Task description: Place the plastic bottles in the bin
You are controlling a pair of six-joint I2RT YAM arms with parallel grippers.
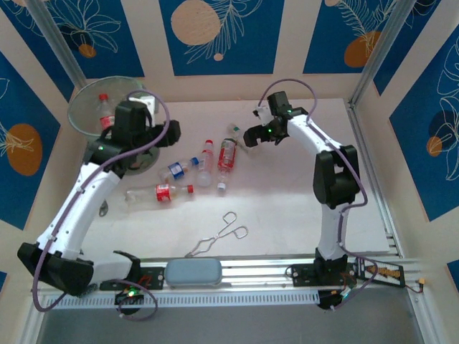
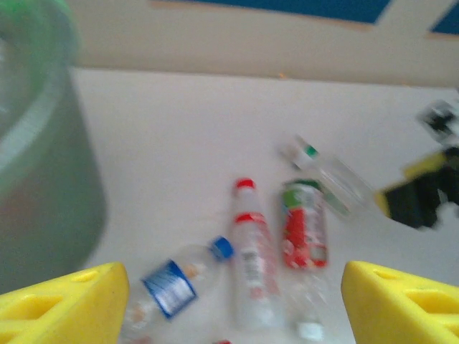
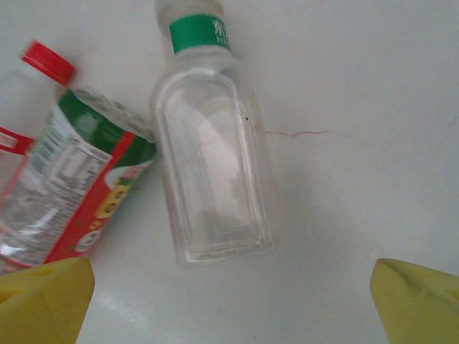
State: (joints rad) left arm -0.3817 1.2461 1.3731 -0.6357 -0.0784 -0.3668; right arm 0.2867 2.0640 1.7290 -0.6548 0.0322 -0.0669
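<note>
Two pincers: both spread wide, nothing held.
Right pincer (image 3: 229, 276): hovers over the green-label bottle (image 3: 215, 165), which lies straight ahead between its fingers, long axis pointing away, cap at the far end.
Left pincer (image 2: 233, 276): just beside the bin (image 2: 43, 179), so the right arm is nearer that bottle.
Other bottles: loose between the bin and the right arm; one red-capped bottle (image 1: 106, 113) inside the bin.
Right wrist view: a red-label bottle (image 3: 72, 193) seems to touch the green-label one, which is unclear from overhead.
</note>
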